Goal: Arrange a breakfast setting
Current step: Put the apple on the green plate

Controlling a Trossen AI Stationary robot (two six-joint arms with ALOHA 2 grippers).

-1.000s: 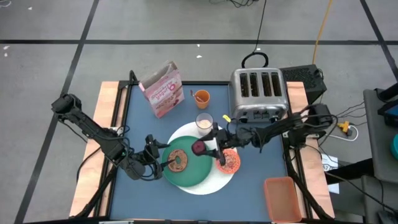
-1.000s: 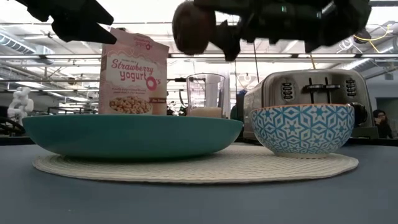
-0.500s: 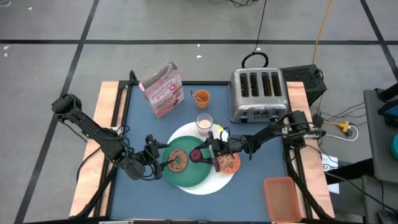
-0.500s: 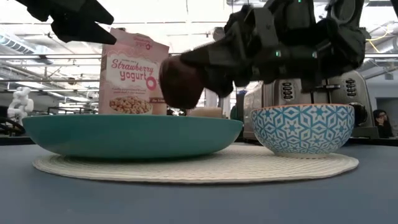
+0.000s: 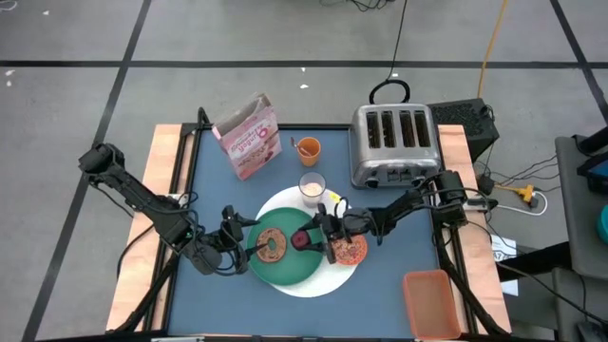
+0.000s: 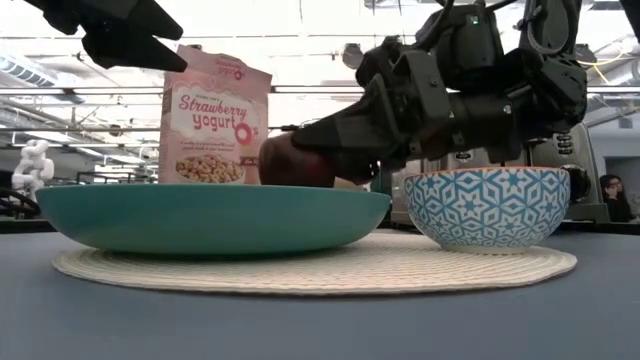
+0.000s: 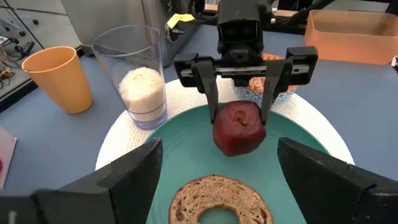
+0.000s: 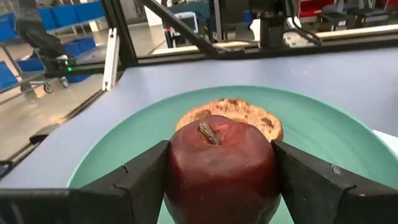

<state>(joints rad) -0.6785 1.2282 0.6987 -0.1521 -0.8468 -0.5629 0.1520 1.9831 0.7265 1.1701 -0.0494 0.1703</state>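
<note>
The dark red round fruit (image 7: 239, 128) is sitting low over the round green plate (image 5: 285, 268), pinched between the two dark fingers of the right gripper (image 5: 306, 237), stem pointing up. Whether it is touching the plate or hanging just above it, I cannot tell. Beside it on the plate is lying the brown ring-shaped bagel (image 5: 273, 246). The right arm is stretching in almost level from the right edge of the blue surface (image 5: 209, 180), passing over the small blue-and-white patterned bowl (image 6: 486, 207), which is standing on the white round woven mat (image 5: 334, 278) just beside the plate. Across the plate, the left gripper (image 5: 241, 244) is hovering at the rim, fingers spread wide and grasping nothing, aimed at the bagel, with its arm folding in from the left edge. Behind the plate are standing the clear glass of pale grainy food on the mat's edge, then the plain orange cup (image 5: 307, 148), and farther back the upright pink cereal box (image 5: 249, 137).
</note>
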